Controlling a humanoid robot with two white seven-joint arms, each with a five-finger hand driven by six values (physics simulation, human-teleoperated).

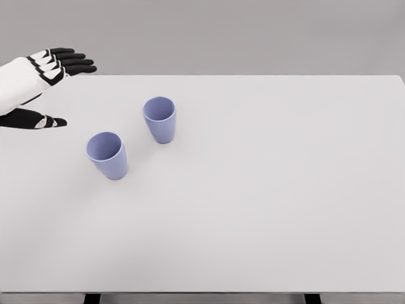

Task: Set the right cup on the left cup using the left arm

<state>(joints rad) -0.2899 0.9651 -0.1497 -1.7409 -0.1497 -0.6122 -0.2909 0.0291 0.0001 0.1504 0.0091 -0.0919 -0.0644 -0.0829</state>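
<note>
Two lavender-blue cups stand upright on the white table (pixel 266 190), mouths up. The right cup (pixel 160 119) is farther back; the left cup (pixel 107 155) is nearer and to its lower left, a small gap between them. My left hand (pixel 60 92) comes in at the upper left edge, white with black fingers (pixel 73 62) stretched out flat and the thumb (pixel 38 120) spread below. It is open, holds nothing, and hovers well left of both cups. The right arm does not show.
The table's far edge runs across the top at about a quarter of the picture's height, its near edge along the bottom. Dark table legs (pixel 92 297) peek out below the front edge.
</note>
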